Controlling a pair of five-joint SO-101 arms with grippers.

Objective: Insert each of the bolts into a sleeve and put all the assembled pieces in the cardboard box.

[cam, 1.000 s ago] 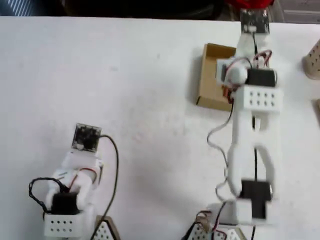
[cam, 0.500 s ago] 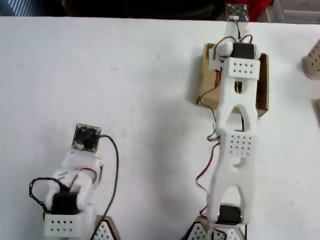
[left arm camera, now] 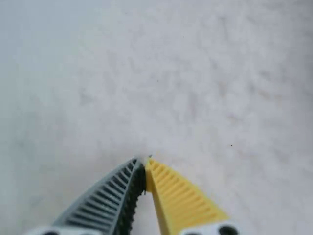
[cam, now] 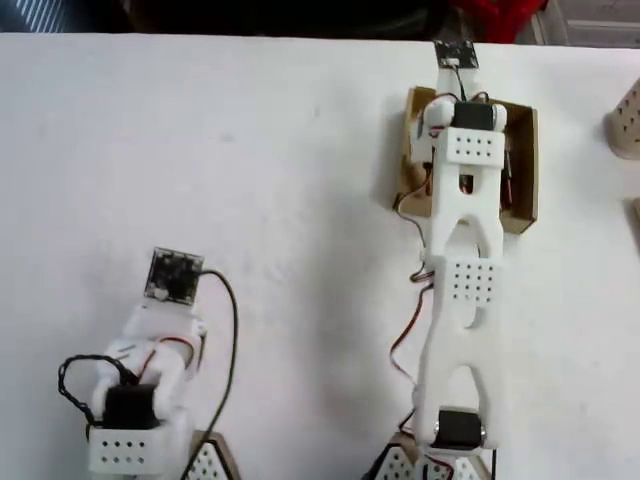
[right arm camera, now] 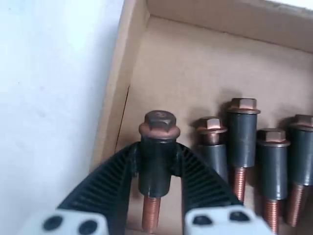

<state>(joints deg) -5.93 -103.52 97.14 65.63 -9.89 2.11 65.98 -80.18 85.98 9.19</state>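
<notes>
My right gripper (right arm camera: 157, 152) is shut on an assembled piece (right arm camera: 155, 169), a copper bolt in a dark sleeve, held head-up over the cardboard box (right arm camera: 122, 73) near one side wall. Several more assembled pieces (right arm camera: 242, 134) lie side by side on the box floor just beside it. From above, the right arm (cam: 465, 150) stretches out across the cardboard box (cam: 522, 170) at the table's far side. My left gripper (left arm camera: 145, 169) is shut with nothing in it, its grey and yellow fingers pointing at bare white table. The left arm (cam: 150, 350) sits folded at the near left.
The white table (cam: 250, 150) is open across its left and middle. A perforated cardboard piece (cam: 626, 120) stands at the right edge. Loose cables (cam: 410, 320) hang beside the right arm, and both arm bases sit at the near edge.
The right arm has moved left over the box, carrying the assembled piece with it and lowering toward the box. The left arm has not moved.
</notes>
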